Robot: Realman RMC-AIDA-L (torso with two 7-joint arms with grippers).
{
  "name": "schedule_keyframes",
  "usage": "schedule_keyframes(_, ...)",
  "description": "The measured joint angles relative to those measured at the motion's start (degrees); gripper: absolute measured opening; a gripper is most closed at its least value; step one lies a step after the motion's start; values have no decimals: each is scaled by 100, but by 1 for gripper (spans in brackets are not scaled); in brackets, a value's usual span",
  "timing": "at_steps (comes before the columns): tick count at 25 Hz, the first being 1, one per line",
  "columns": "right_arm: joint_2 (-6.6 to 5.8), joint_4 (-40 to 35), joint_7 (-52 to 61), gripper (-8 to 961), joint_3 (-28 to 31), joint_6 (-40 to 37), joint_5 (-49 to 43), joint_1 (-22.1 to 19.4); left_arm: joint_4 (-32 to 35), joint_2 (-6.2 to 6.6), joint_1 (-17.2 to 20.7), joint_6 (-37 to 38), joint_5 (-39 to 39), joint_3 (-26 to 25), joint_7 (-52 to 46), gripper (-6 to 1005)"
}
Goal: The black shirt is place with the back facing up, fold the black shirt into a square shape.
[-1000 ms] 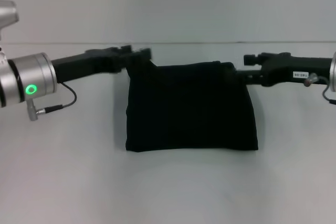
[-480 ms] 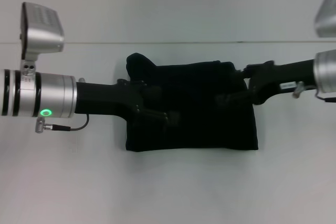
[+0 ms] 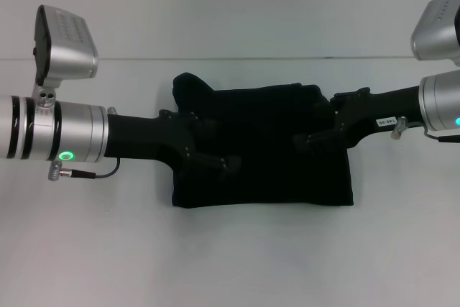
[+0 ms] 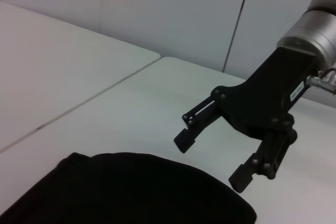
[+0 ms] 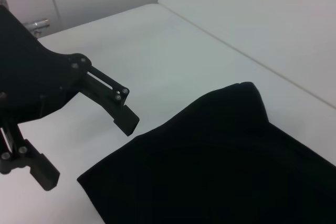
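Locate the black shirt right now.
Head view: the black shirt lies folded mid-table, with the open left gripper and open right gripper over it.

we see the black shirt (image 3: 262,170) lying folded into a compact, nearly square bundle on the bench (image 3: 230,257), plain matte cloth, lower edge straight, one rounded corner bunched up at its far left.

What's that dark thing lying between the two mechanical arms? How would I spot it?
On the white table, look midway between the left gripper and right gripper, both open above it. It is the black shirt, folded into a rough rectangle: soft matte cloth, unlike the rigid, screwed grippers.
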Motion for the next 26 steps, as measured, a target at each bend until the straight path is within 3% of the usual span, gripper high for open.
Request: schedule_keyframes(26,31,38,-55,924,49,188,13,-114,-64,-27,37,-466,9,-21,-21,949)
